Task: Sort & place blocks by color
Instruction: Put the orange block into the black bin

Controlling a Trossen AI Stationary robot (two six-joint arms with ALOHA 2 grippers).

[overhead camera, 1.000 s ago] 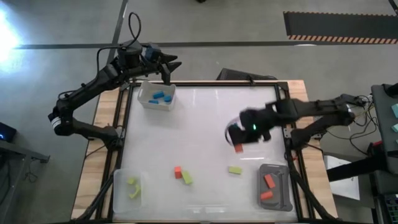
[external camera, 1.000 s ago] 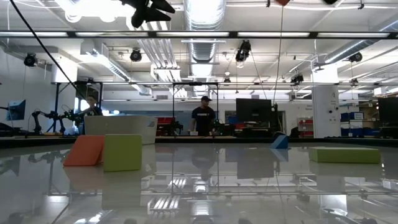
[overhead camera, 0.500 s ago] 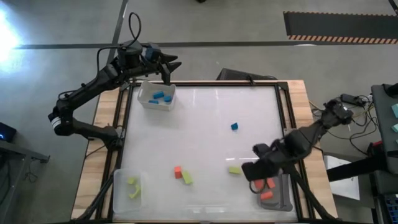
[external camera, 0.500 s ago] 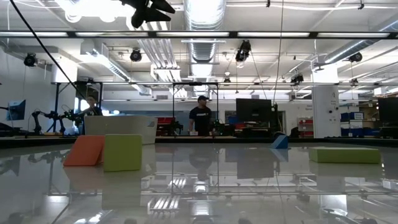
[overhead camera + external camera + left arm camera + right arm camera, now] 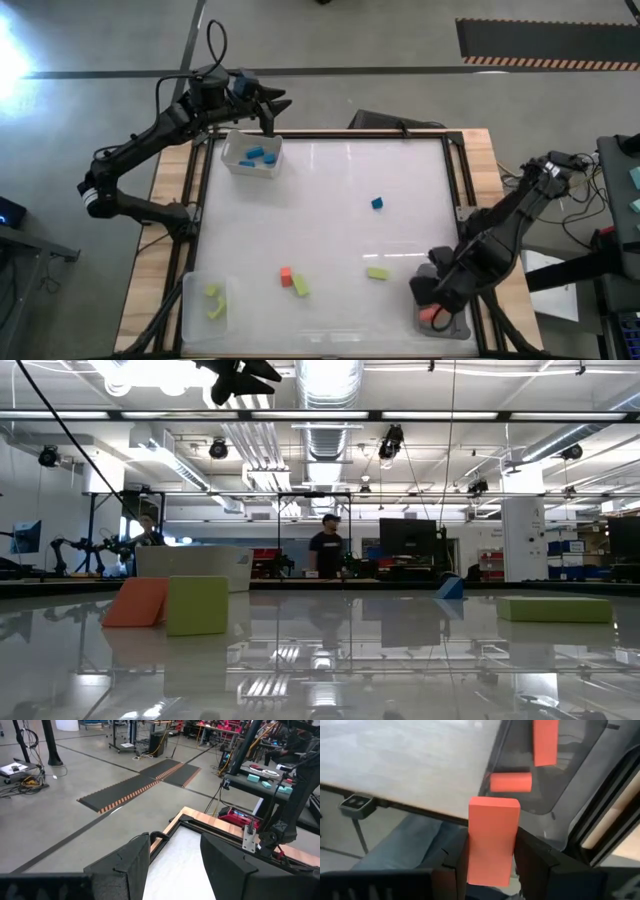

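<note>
My right gripper (image 5: 428,296) hovers over the grey tray (image 5: 455,326) at the table's near right corner, shut on an orange-red block (image 5: 492,845). Two more orange-red blocks (image 5: 510,782) (image 5: 545,742) lie in that tray below it. My left gripper (image 5: 270,105) waits open past the far left corner, above the clear tray (image 5: 232,160) holding blue blocks (image 5: 262,155). On the table lie a blue block (image 5: 376,203), an orange-red block (image 5: 286,274) touching a yellow-green one (image 5: 300,287), and another yellow-green block (image 5: 377,272). My right gripper pinches the orange-red block between its two fingers (image 5: 457,857), one on each long side (image 5: 475,855). The block's free end (image 5: 495,805) sticks out past the fingertips. It is lifted clear, above the grey tray; the fingers point downward at the tray.
A clear tray (image 5: 195,325) at the near left corner holds yellow-green blocks (image 5: 213,300). A black frame (image 5: 455,190) borders the white table. In the low view the orange-red (image 5: 135,602) and yellow-green (image 5: 197,605) blocks stand side by side; people stand in the room beyond.
My right gripper has carried the orange-red block from the table's right middle toward the near right corner and now hangs over the grey tray. The blue block it stood beside has stayed on the table.
</note>
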